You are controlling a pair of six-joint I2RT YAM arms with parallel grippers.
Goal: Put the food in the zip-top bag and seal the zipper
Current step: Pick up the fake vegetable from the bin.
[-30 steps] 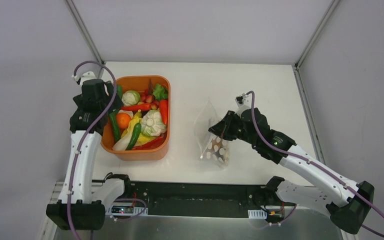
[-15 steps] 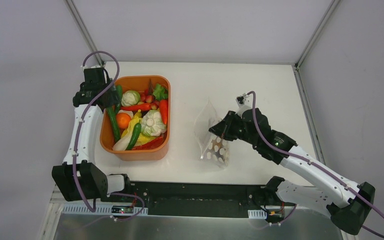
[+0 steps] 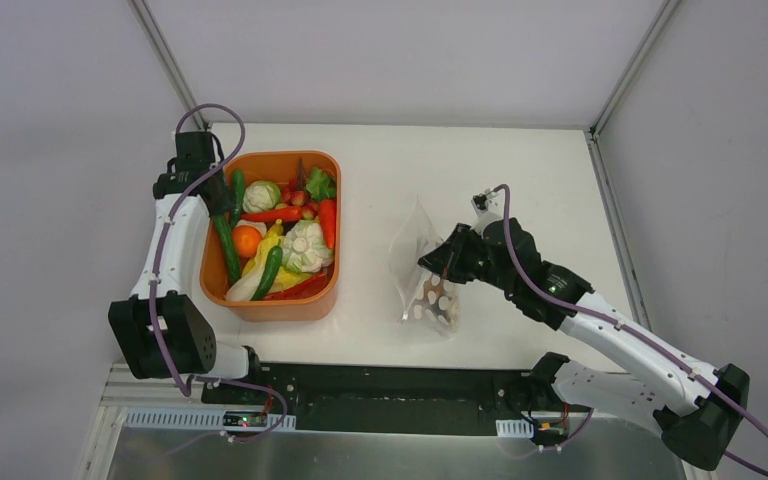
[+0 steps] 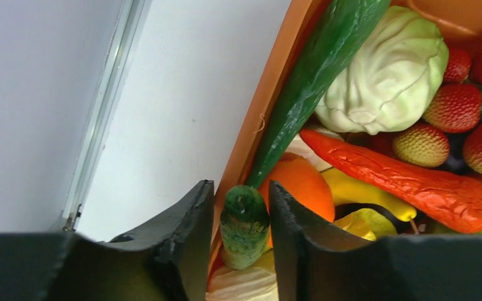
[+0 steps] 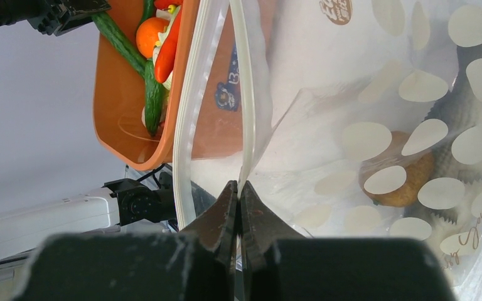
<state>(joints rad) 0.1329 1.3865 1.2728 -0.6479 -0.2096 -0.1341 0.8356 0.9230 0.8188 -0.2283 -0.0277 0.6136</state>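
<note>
Left hand (image 4: 240, 188), narrowly parted, straddles green toy cucumber (image 4: 245, 229) at orange plastic tub's (image 3: 280, 305) nine-o'clock wall; right hand (image 5: 238, 185) clamps dotted clear zip-top bag's (image 3: 410, 245) lip; bare table (image 3: 370, 160) between.

Piled food (image 3: 282, 240), dotted zip-top bag (image 3: 412, 247) open

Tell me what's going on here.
The right gripper is pinched on one wall of the clear dotted zip-top plastic bag, holding its mouth open. The left gripper is in the orange plastic tub of toy food, fingers either side of a small green toy cucumber. A brownish piece lies inside the bag.
</note>
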